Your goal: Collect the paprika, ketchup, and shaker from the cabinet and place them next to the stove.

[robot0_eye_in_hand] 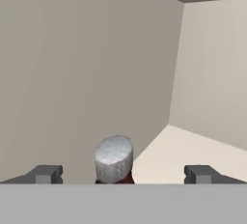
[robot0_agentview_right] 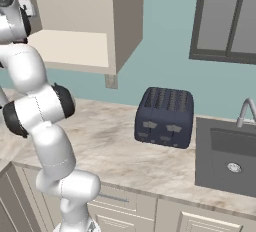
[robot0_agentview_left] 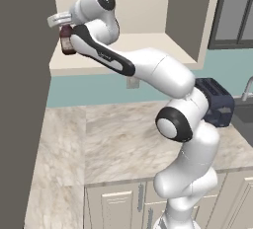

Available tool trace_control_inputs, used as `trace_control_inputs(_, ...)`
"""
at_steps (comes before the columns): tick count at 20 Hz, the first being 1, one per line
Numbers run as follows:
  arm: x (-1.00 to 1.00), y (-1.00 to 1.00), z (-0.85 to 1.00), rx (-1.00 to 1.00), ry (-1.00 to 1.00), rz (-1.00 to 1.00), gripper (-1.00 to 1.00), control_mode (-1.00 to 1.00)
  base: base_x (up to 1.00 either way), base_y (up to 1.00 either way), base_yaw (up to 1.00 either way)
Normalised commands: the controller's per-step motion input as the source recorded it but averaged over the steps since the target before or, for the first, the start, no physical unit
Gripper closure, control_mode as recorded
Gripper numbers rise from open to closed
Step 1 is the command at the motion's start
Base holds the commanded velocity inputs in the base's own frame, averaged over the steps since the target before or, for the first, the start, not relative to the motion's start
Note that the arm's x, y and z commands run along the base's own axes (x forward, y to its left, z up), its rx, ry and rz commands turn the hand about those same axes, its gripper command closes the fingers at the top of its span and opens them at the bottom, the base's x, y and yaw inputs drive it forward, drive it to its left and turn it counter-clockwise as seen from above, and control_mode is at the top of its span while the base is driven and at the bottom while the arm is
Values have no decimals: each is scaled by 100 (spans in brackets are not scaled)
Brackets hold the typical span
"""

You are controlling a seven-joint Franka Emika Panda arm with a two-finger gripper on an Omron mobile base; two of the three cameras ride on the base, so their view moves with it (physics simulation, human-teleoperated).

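Gripper (robot0_eye_in_hand: 123,175) spread to full width inside the beige cabinet (robot0_agentview_left: 148,45), its two dark fingertips (robot0_eye_in_hand: 46,174) set well apart at the bottom of the hand view, with nothing clamped between them. Between the tips, nearer the left one, rises a pale grey cap on a dark red body, the paprika (robot0_eye_in_hand: 114,159), standing upright on the cream shelf close to the cabinet's back corner; neither tip touches it in that view. From the left base camera, the white arm (robot0_agentview_left: 148,67) reaches up and left from the counter into the open cabinet, and the same dark red jar (robot0_agentview_left: 67,43) shows at the shelf's left end, just beside the hand and partly hidden behind the wrist, so contact there cannot be judged. Below the cabinet lies a marbled counter (robot0_agentview_left: 113,139), with a dark ribbed toaster (robot0_agentview_right: 165,117) standing toward its right end against the teal wall. Beyond the toaster sits a grey sink (robot0_agentview_right: 227,156) with a curved tap (robot0_agentview_right: 245,111), under a dark-framed window (robot0_agentview_right: 227,18). In the right base view, the cabinet's shelf (robot0_agentview_right: 70,46) shows pale and bare behind the arm's upper joints.
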Motion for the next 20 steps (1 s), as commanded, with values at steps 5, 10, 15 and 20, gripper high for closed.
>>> trace_control_inputs(5, 11, 15, 0, -2, 0, 0, -100, -100, 0, 0, 0)
trace_control_inputs(10, 9, 16, -5, -4, 1, 0, 100, -100, 0, 0, 0)
trace_control_inputs(15, 8, 12, -5, -3, 1, 0, 100, -100, 0, 0, 0)
trace_control_inputs(20, 3, 5, 0, 0, 0, 0, 100, -100, 0, 0, 0)
